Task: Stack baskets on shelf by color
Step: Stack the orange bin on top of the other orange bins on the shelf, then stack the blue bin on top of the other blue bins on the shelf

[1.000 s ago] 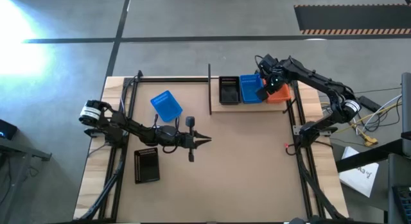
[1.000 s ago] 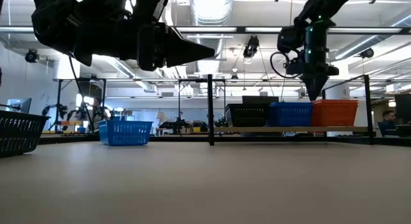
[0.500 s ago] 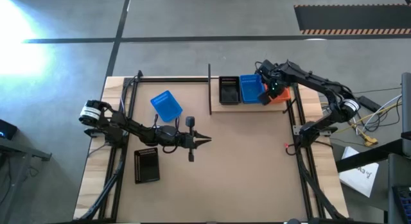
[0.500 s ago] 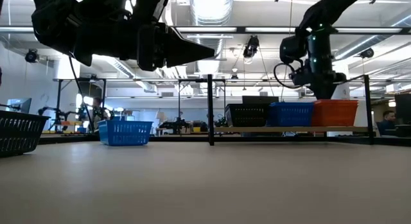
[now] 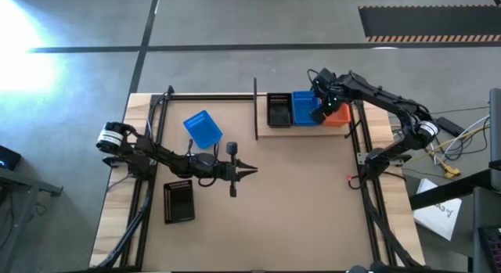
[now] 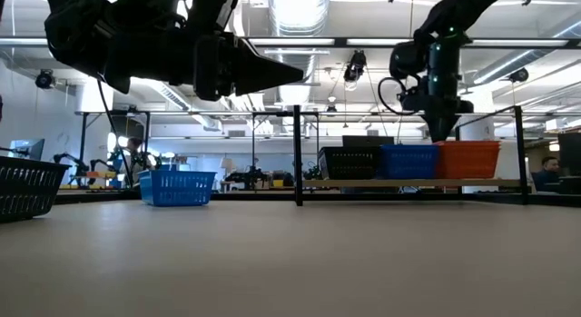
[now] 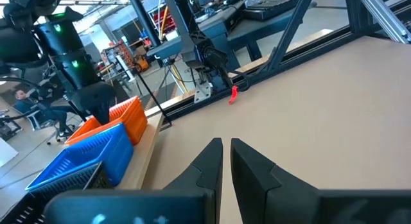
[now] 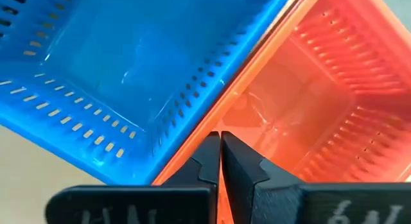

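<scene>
On the near part of the worktop (image 5: 297,202) a black basket (image 5: 178,201) lies alone. Just beyond it the left gripper (image 5: 252,170) hangs above the board, jaws pressed together. A loose blue basket (image 5: 203,129) sits farther back, tilted. At the far side, the shelf (image 5: 305,130) carries a black stack (image 5: 279,109), a blue stack (image 5: 305,108) and an orange stack (image 5: 338,115) side by side. The right gripper (image 8: 219,147), jaws pressed together, hovers over the rims where blue meets orange.
</scene>
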{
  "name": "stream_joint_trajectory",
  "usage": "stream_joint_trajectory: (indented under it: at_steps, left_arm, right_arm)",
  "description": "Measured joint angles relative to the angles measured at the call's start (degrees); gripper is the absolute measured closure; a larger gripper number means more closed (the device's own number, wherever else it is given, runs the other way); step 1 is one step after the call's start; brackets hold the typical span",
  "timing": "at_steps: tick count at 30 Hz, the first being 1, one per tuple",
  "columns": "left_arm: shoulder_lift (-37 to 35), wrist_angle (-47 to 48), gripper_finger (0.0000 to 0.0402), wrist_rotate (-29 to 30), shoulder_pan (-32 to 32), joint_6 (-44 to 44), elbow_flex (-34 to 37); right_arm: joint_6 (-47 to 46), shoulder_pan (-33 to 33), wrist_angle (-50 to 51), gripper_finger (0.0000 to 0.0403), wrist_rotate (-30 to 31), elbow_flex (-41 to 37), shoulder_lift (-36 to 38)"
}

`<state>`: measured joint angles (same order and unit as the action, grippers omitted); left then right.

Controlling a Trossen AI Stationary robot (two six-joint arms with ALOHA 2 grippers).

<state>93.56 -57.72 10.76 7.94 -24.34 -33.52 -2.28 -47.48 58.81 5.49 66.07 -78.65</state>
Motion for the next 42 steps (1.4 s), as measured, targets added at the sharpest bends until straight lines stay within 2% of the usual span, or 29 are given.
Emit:
stream_joint_trajectory:
  at_steps: [3, 8, 11, 17, 21, 24, 29, 34, 38, 42]
  left_arm:
    - [0.0, 0.2, 0.0387, 0.0, 0.0, 0.0, 0.0]
    - [-0.7, 1.1, 0.0387, 0.7, 0.0, 3.9, 0.2]
    - [-2.8, 6.4, 0.0387, 4.0, 0.0, 5.9, 0.2]
    - [-11.3, 28.4, 0.0387, 15.7, -0.3, 8.3, -0.4]
    - [-19.9, 47.7, 0.0387, 16.6, -1.9, 15.7, -0.4]
    - [-26.4, 62.1, 0.0387, 16.7, -3.8, 22.9, -0.4]
    - [-35.0, 80.0, 0.0375, 15.9, -6.9, 31.7, 0.2]
    - [-37.7, 83.2, 0.0309, 9.7, -12.1, 35.9, 1.5]
    - [-35.6, 82.8, 0.0243, 8.7, -16.9, 35.8, 1.7]
    - [-31.1, 80.4, 0.0200, 8.2, -20.3, 34.1, 1.7]
  right_arm:
    - [0.6, 0.3, 0.5, 0.0394, 0.9, 1.0, 0.4]
    - [0.0, 4.6, 0.1, 0.0394, 12.9, 1.2, 5.4]
    - [-1.4, 9.6, -1.4, 0.0394, 15.2, -0.4, 10.3]
    - [-9.2, 25.4, -16.0, 0.0394, 15.5, -11.4, 21.9]
    - [-12.0, 37.5, -32.1, 0.0394, 15.5, -23.3, 27.6]
    - [-13.2, 45.7, -47.5, 0.0394, 15.5, -32.3, 29.0]
    - [-12.1, 56.2, -75.1, 0.0394, 15.8, -44.5, 25.8]
    - [-10.6, 62.5, -99.3, 0.0394, 23.4, -51.9, 17.9]
    - [-11.3, 64.7, -109.5, 0.0394, 30.3, -53.9, 10.7]
    - [-13.1, 65.4, -114.1, 0.0394, 31.5, -53.0, 4.1]
